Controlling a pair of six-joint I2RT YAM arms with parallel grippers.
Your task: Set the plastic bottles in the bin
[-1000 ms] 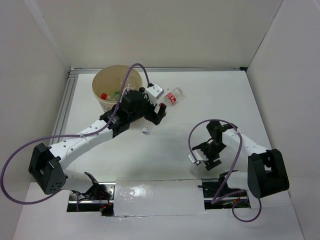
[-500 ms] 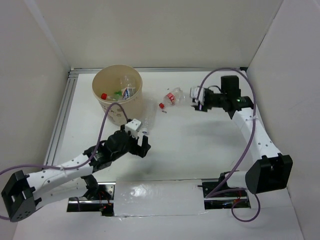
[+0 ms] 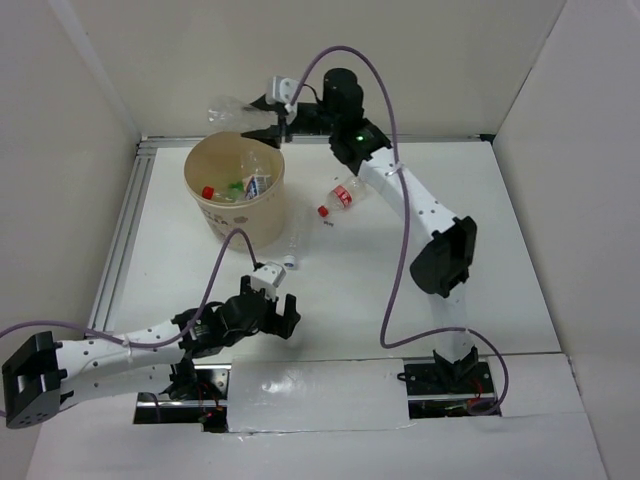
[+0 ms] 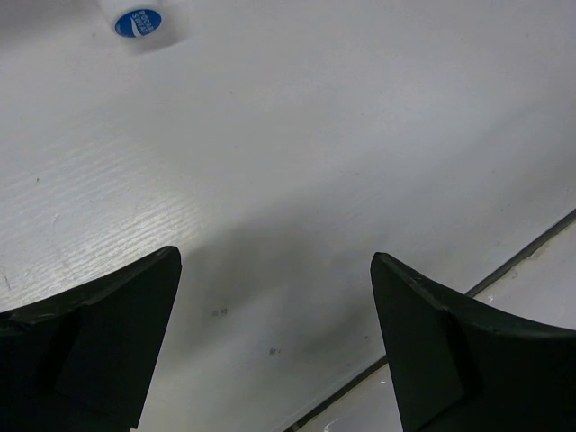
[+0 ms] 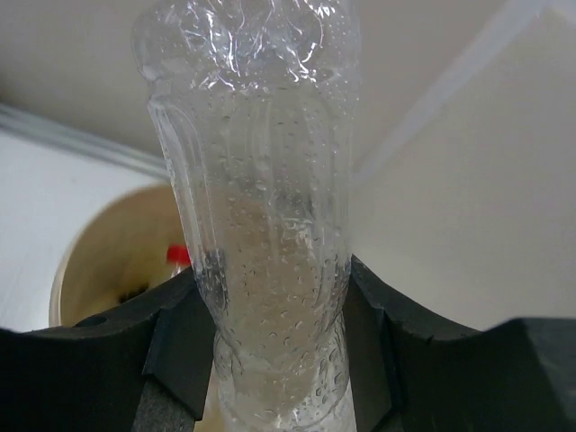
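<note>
Clear crushed bottle [image 5: 270, 225] clenched in the right pincer [image 3: 262, 117], held just above the far rim of the tan bin [image 3: 240, 215].
Several bottles [image 3: 245, 185] lie inside the bin, one red-capped. A red-labelled bottle [image 3: 341, 196] lies on the desk [image 3: 480, 220] right of the bin, and a white-capped bottle [image 3: 295, 246] just beside the bin's near-right side. The left pincer [image 3: 277, 316], well nearer than the bin, hangs released over the desk, grasping nothing.
</note>
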